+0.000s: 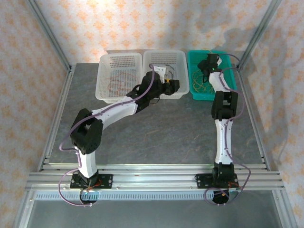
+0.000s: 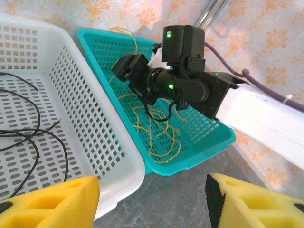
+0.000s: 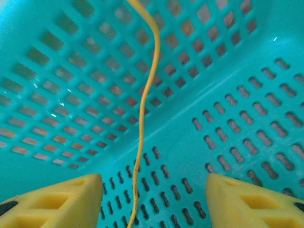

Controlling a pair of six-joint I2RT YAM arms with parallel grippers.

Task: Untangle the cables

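Yellow cables (image 1: 199, 85) lie coiled in the teal basket (image 1: 230, 88), and the left wrist view shows them (image 2: 156, 128) on its floor. My right gripper (image 1: 205, 66) reaches down into that basket. Its jaws (image 3: 154, 204) stand open, and one yellow cable (image 3: 142, 123) runs loosely between them, nearer the left finger, not pinched. Black cables (image 2: 38, 137) lie in the middle white basket (image 1: 183, 59). A reddish-brown cable (image 1: 118, 85) lies in the left white basket (image 1: 102, 90). My left gripper (image 1: 173, 85) hovers open at the middle basket's front right corner, with bare table between its fingers (image 2: 152, 204).
The three baskets stand side by side at the back of the grey table (image 1: 156, 133). The right arm's wrist (image 2: 185, 85) hangs over the teal basket (image 2: 190, 159), close beside the white basket's wall (image 2: 114, 156). Metal frame posts (image 1: 52, 42) rise at the back corners.
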